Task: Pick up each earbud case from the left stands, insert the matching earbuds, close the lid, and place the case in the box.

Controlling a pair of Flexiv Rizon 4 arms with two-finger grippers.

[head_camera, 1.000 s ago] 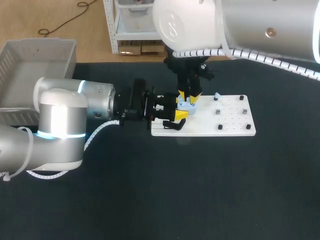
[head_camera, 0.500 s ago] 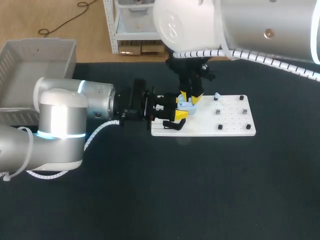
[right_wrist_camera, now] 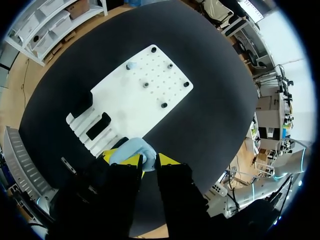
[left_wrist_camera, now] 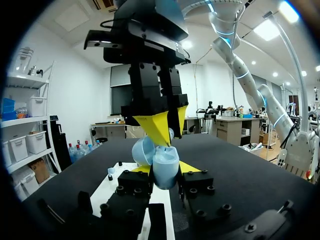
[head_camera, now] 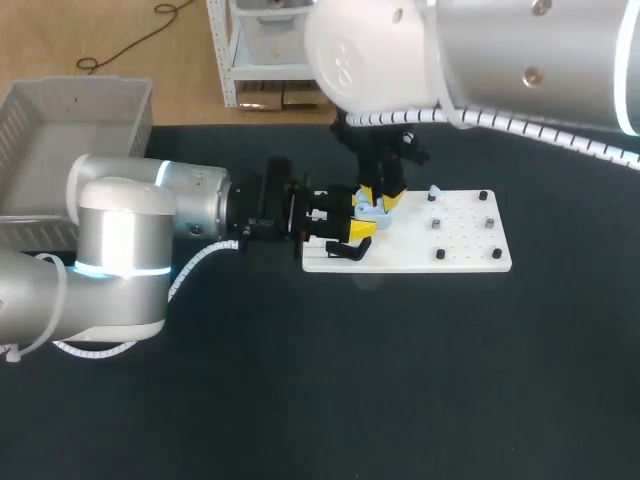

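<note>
A light blue earbud case [head_camera: 372, 212] with its lid open hangs over the left end of the white board [head_camera: 460, 250]. My left gripper [head_camera: 361, 218] is shut on it from both sides. In the left wrist view the case [left_wrist_camera: 165, 165] sits between my yellow tips [left_wrist_camera: 167, 171], lid [left_wrist_camera: 142, 150] tipped back. My right gripper [head_camera: 383, 196] comes straight down onto the case's open top. Its fingers [left_wrist_camera: 159, 127] stand close together, pinching a small light blue earbud [left_wrist_camera: 171, 134] that barely shows. From the right wrist, the case [right_wrist_camera: 129, 149] lies just under my right gripper [right_wrist_camera: 143, 160].
A second light blue earbud [head_camera: 434, 192] stands on a peg of the board, among several dark pegs [head_camera: 437, 224]. Black case stands [head_camera: 345, 251] occupy the board's left end. The grey basket [head_camera: 60, 110] sits at the table's far left.
The right arm's upper body has turned slightly. Both grippers and the case stay where they were.
</note>
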